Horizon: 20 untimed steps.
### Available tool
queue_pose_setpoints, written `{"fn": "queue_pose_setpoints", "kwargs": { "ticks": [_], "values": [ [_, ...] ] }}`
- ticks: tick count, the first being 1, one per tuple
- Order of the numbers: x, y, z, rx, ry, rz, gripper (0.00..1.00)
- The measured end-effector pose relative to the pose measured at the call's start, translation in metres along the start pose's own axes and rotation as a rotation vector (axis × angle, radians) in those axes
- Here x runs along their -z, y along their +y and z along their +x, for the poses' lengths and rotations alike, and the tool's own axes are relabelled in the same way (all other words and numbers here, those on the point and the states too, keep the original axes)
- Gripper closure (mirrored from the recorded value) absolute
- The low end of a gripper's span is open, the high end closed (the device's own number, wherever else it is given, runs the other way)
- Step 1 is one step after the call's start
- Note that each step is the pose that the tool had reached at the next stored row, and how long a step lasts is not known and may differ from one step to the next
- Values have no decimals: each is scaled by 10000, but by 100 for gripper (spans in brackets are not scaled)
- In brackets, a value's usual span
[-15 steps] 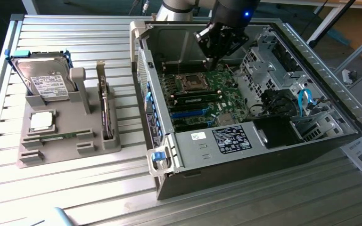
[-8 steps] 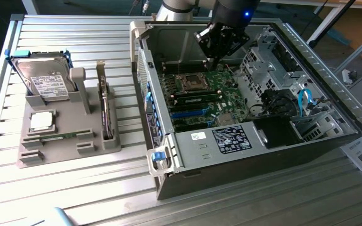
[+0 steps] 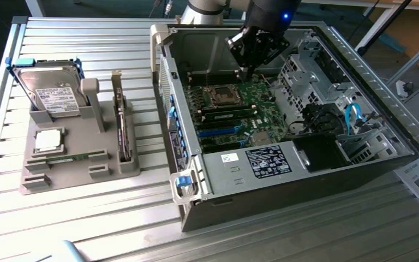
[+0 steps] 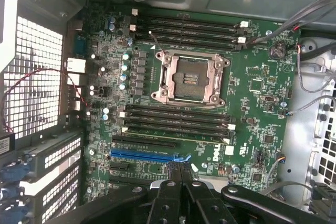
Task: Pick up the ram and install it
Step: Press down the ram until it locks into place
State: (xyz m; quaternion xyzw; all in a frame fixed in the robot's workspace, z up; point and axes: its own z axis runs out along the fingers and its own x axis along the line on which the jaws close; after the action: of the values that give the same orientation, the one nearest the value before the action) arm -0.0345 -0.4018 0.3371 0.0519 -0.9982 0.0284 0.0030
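Observation:
The ram (image 3: pixel 69 158) is a thin green stick lying flat in a slot of the grey holder (image 3: pixel 64 177), at the exterior view's left. My gripper (image 3: pixel 247 66) hangs inside the open computer case (image 3: pixel 268 164), over the far part of the motherboard (image 3: pixel 264 117), well away from the ram. In the wrist view its black fingers (image 4: pixel 167 198) meet with nothing between them, so the gripper (image 4: pixel 181 174) is shut and empty. It sits near the blue slot (image 4: pixel 144 157). Black memory slots (image 4: pixel 176 121) run beside the open processor socket (image 4: pixel 190 78).
The holder also carries a silver hard drive (image 3: pixel 48 93), a square processor chip (image 3: pixel 48 140) and an upright card (image 3: pixel 122 128). Case walls, a drive cage (image 3: pixel 307 71) and cables (image 3: pixel 351 117) surround the motherboard. All of it rests on a ribbed metal table (image 3: pixel 85 218).

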Motion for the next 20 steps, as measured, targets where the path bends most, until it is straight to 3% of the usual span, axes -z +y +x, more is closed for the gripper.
{"fn": "queue_pose_setpoints", "kwargs": {
  "ticks": [20],
  "values": [
    [-21,28,-3,1,-2,-6,89]
  ]
}}
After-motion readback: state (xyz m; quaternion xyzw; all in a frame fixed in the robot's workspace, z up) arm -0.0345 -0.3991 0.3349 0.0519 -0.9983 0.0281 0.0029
